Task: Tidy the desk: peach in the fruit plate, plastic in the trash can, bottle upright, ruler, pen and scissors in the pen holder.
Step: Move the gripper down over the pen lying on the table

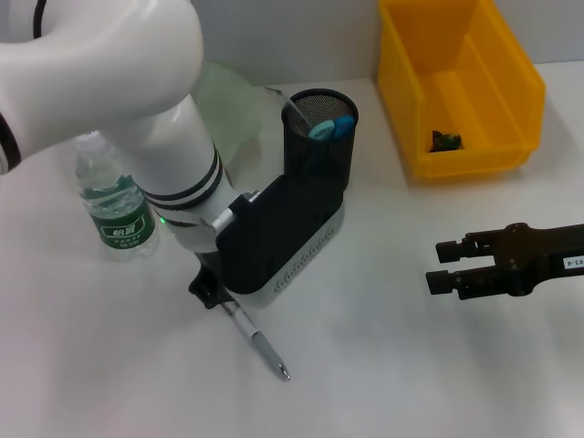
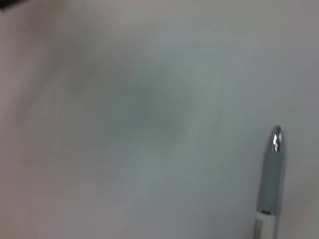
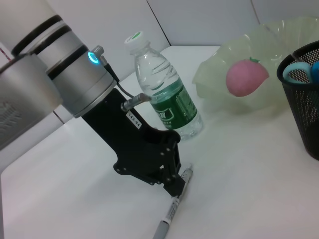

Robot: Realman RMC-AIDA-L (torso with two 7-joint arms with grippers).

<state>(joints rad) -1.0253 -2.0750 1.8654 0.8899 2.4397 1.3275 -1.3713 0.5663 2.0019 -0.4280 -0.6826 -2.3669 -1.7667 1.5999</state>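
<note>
Gripping the pen [image 1: 258, 341] by its upper end, the left gripper [image 3: 175, 185] stands low on the bench [image 1: 383, 365], a little in front of the pen holder [image 1: 319, 137]; its jaws look closed narrow about the barrel, and both the head view and the right wrist view show the fingers [image 3: 172, 181] at the pen; the silver tip points away from the pen holder, lying on or just above the surface.

The step in hand, as I judge it, is lifting the pen and dropping it into the pen holder; to do it well, the grip should be firm before rising, since a hold so near one end lets the long free part swing; raise it straight, turn the tip downward, and come over the mesh rim centred, because the scissors [image 1: 330, 128] already fill part of the opening.

The right gripper [image 1: 444, 266] hovers well off to the side of the pen holder, jaws wide open and empty.

The bottle [image 1: 114, 205] stands upright beside the left arm; the peach [image 3: 246, 77] sits in the fruit plate [image 3: 219, 74] just left of the pen holder; the yellow bin [image 1: 456, 82] holds a small dark scrap.

The bench is plain white, smooth and likely slippery; a pale wall closes the room behind it.
</note>
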